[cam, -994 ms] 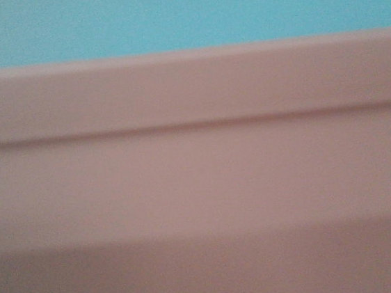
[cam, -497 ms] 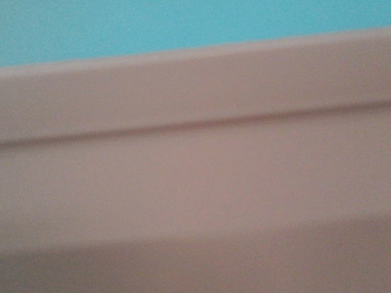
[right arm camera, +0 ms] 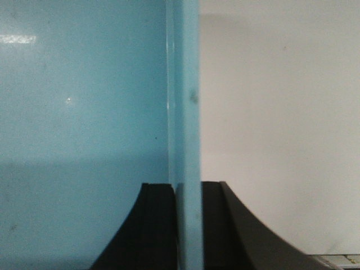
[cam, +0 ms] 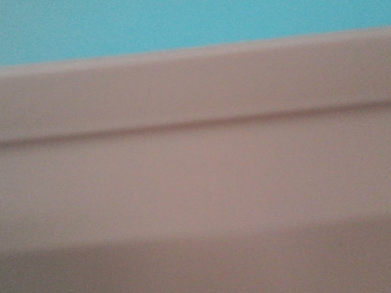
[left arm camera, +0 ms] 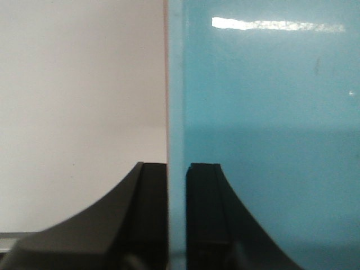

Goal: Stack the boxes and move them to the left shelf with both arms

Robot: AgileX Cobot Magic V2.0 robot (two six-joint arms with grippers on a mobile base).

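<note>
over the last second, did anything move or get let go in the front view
Nothing visibly moved. The pink box fills the front view with the turquoise box showing above it, the same as a second ago. The left gripper and right gripper each pinch a wall of the turquoise box; the wrist views have no earlier pictures to compare.

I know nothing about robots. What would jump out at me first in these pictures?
The front view is filled edge to edge by the pink tub, very close and blurred, with a band of the blue tub above it. In the wrist views, the black left gripper and right gripper each pinch the blue tub's thin wall, with its glossy surface spreading to one side.
</note>
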